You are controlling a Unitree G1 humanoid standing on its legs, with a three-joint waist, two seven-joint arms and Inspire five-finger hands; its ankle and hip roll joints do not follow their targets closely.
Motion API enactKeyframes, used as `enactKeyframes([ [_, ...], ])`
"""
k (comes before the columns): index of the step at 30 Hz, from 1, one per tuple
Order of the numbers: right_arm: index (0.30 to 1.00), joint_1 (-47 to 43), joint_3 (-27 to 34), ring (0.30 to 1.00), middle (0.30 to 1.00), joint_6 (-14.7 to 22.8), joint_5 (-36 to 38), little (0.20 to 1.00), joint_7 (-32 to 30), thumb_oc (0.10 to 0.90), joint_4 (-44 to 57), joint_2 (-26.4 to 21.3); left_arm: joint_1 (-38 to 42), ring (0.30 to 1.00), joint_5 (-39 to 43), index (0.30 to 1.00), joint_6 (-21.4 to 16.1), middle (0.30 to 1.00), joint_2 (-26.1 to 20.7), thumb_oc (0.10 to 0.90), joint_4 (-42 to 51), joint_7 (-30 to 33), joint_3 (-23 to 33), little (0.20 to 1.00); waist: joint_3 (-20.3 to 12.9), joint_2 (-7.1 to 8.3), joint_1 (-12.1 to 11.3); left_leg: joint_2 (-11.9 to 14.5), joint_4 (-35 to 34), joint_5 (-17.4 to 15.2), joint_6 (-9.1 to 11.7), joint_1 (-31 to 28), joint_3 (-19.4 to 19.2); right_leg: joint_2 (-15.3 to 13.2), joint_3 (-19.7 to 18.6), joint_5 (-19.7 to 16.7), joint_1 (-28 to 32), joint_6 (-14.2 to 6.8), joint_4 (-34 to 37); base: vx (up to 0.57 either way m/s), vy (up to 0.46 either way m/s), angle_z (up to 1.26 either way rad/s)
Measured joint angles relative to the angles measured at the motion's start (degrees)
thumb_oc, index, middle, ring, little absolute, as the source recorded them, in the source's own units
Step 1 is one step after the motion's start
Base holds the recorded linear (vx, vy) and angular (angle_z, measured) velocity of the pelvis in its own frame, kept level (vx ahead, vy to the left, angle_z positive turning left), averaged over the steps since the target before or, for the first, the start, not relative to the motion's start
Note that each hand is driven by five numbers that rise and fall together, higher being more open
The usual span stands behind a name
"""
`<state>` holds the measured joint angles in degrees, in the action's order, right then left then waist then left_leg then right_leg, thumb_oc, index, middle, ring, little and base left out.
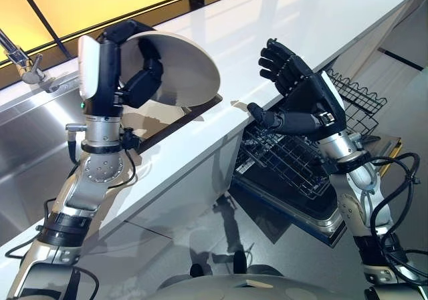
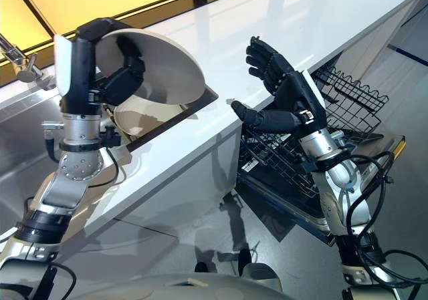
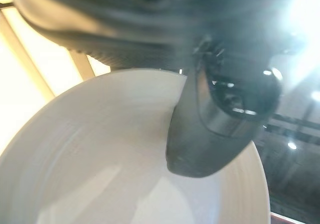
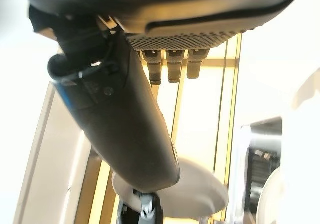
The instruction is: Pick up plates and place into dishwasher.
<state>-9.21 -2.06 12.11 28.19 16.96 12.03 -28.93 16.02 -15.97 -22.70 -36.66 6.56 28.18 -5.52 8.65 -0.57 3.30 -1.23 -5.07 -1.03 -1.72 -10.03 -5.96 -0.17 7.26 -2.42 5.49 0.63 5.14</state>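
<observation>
My left hand is shut on a white plate, holding it tilted on edge above the sink end of the counter. In the left wrist view the thumb presses on the plate's face. A second white dish lies in the sink below it. My right hand hovers open at the counter's front edge, above the dishwasher rack, fingers spread and thumb pointing toward the plate. It holds nothing. The right wrist view looks past its thumb to the held plate.
A long white counter runs diagonally across the scene. The steel sink and faucet sit at its left end. Below the right hand, the dishwasher door is folded down with the black wire rack pulled out.
</observation>
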Motion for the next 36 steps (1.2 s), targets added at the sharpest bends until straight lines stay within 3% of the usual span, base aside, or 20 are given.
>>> enactKeyframes([
  [12, 0.9, -3.3, -7.6, 0.9, 0.9, -4.9, 3.8, 0.9, 2.3, 0.8, 1.8, 0.3, 2.1, 0.3, -2.2, 0.3, 1.4, 0.3, -0.1, 0.1, 0.0, -0.5, -4.6, 0.2, 0.0, -0.02, -0.5, 0.0, 0.0, 0.5, 0.1, 0.5, 1.4, -0.1, 1.4, 0.0, 0.1, 0.0, 0.0, 0.01, -0.013, 0.06],
  [25, 0.9, -6.5, -10.4, 0.9, 0.9, -6.1, 3.7, 0.9, -0.7, 0.8, 1.7, 1.0, 2.7, 0.3, -2.1, 0.3, 1.4, 0.3, -0.1, 0.1, 0.0, -2.8, -8.3, 0.2, 0.0, -0.02, -0.9, 0.0, 0.0, 0.6, 0.2, 0.3, 1.7, -0.1, 1.5, 0.0, 0.5, 0.0, 0.0, 0.0, -0.001, 0.01],
  [26, 0.846, -6.8, -10.4, 0.846, 0.846, -6.2, 3.7, 0.837, -1.1, 0.737, 1.7, 1.0, 2.9, 0.3, -2.1, 0.3, 1.2, 0.3, 0.0, 0.1, 0.0, -3.5, -9.0, 0.2, 0.0, -0.02, -1.2, 0.0, 0.0, 0.6, 0.2, 0.3, 1.7, -0.1, 1.5, 0.0, 0.5, 0.0, 0.0, 0.0, 0.0, 0.0],
  [30, 0.359, -7.1, -10.9, 0.359, 0.359, -6.2, 3.7, 0.269, -3.8, 0.169, 1.7, 1.3, 3.4, 0.3, -1.9, 0.3, 1.0, 0.3, 0.4, 0.1, 0.0, -6.1, -11.5, 0.2, 0.0, -0.02, -1.5, 0.0, 0.0, 0.7, 0.2, 0.3, 1.8, -0.1, 1.5, 0.0, 0.5, 0.0, 0.0, 0.0, 0.0, 0.0],
  [31, 0.3, -7.1, -11.4, 0.3, 0.3, -6.2, 3.8, 0.2, -4.4, 0.1, 1.7, 1.3, 3.4, 0.3, -1.9, 0.3, 1.0, 0.3, 0.5, 0.1, 0.0, -6.3, -11.9, 0.2, 0.0, -0.02, -1.5, 0.0, 0.0, 0.7, 0.2, 0.3, 1.8, -0.1, 1.6, 0.0, 0.5, 0.0, 0.0, 0.0, 0.0, 0.0],
  [36, 0.3, -7.4, -11.2, 0.3, 0.3, -6.5, 3.8, 0.2, -8.4, 0.1, 0.3, 3.2, 3.4, 0.3, -2.1, 0.3, 0.0, 0.3, 0.8, 0.1, 0.0, -7.3, -12.7, 0.2, 0.0, -0.04, -1.7, 0.0, 0.0, 0.7, 0.2, 0.2, 2.0, -0.1, 1.7, 0.0, 0.7, 0.0, 0.0, 0.0, 0.0, 0.0],
])
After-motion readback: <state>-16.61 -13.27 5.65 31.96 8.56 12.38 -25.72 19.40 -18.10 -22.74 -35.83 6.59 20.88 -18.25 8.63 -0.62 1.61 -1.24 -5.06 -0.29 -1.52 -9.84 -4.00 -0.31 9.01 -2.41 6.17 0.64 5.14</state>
